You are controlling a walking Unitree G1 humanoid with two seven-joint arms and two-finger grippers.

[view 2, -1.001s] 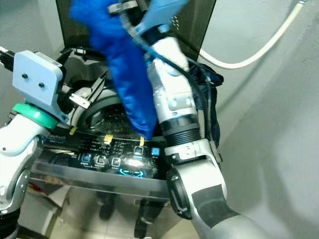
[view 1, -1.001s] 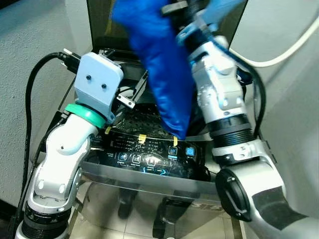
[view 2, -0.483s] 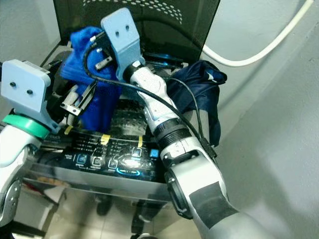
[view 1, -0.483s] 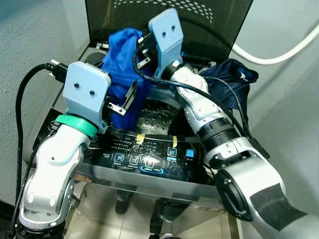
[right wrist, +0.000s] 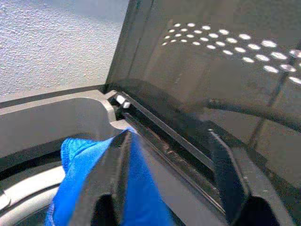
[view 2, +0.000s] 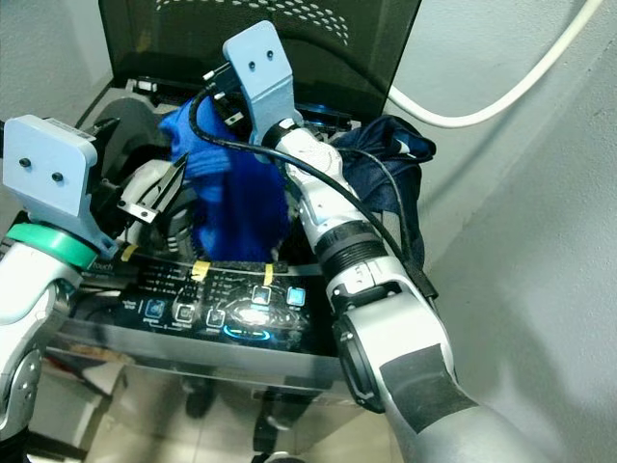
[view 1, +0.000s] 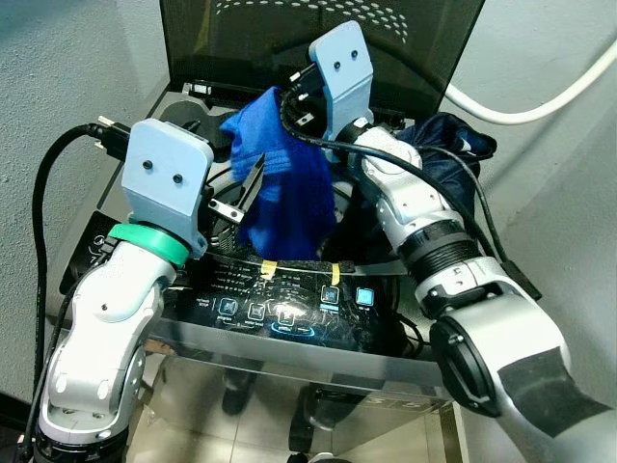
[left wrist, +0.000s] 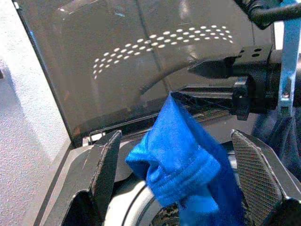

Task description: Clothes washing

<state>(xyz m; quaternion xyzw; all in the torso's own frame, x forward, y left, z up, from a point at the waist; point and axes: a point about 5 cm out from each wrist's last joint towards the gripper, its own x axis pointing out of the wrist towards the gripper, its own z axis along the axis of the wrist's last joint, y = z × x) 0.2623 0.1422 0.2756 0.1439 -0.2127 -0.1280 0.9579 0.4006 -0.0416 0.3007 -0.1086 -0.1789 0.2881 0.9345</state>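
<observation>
Right tool [view 1: 289, 96] open, blue garment [view 1: 284, 193] hanging against one finger above washer drum [left wrist: 141, 214]; left tool [left wrist: 176, 179] spread empty, just beside. Risk: cloth drapes over control panel [view 1: 289, 304].

Top-loading washing machine [view 1: 145, 207] straight ahead, lid [view 1: 289, 43] raised upright along its rear edge. Control panel [view 1: 289, 309] across the front edge. Garment [view 1: 284, 188] hanging over the drum opening [left wrist: 141, 207], above the middle. Right gripper [left wrist: 211, 68] just behind the garment's top, nearer the lid; left gripper [left wrist: 174, 197] at the opening's left side, near the front. Second piece of clothing [view 1: 448, 159] draped over the machine's right rear corner. Hose [view 1: 540, 96] on the wall behind, to the right.
</observation>
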